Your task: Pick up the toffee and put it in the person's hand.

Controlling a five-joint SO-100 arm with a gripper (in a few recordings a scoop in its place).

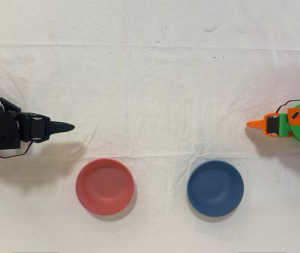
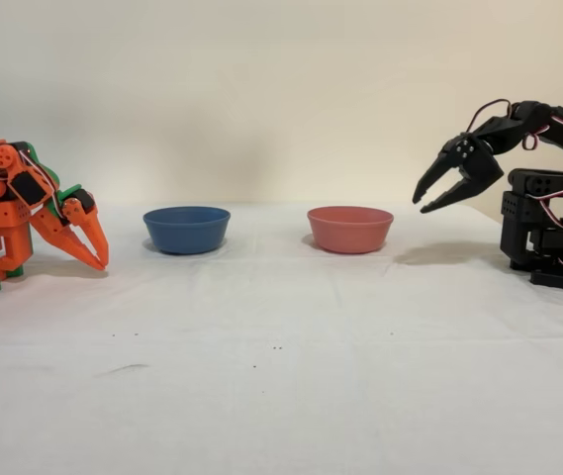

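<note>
Just ahead of the black gripper (image 2: pixel 422 203), slightly low, sits the pink-red bowl (image 2: pixel 350 229); blue bowl (image 2: pixel 187 229) beyond it. Jaws slightly parted, empty, raised off the table. Can't spot toffee or hand; locate both before reaching.

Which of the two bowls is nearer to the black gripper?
The pink-red bowl. It sits on the black gripper's side of the table, while the blue bowl lies farther along.

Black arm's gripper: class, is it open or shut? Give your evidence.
Open. In the fixed view the gripper has its two fingers spread apart with a clear gap, holding nothing, raised above the table near the pink-red bowl.
</note>
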